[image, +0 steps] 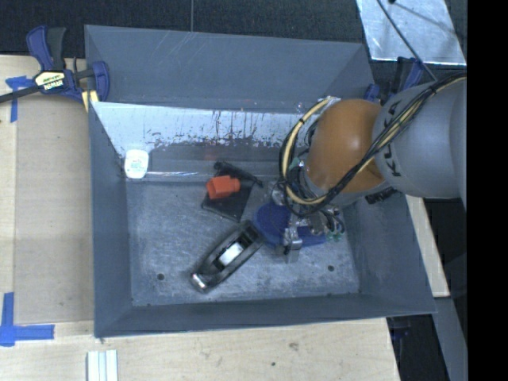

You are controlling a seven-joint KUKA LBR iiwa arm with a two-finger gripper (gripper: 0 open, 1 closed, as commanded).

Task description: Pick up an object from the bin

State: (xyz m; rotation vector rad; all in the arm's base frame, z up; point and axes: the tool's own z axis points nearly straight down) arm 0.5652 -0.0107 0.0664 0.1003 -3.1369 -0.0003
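Gripper point(295, 243) down on the blue thing point(270, 222), centre-right of the bin point(111, 236)
Blue thing shows just left of and under the gripper; long black-silver tool point(226, 256) lies lower left, axis diagonal. Can't tell gripper opening or any hold

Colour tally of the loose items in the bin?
White: 1, small round piece
Orange: 1, block
Black: 2, flat piece and long black-and-silver tool
Blue: 1, blue lump
Total: 5
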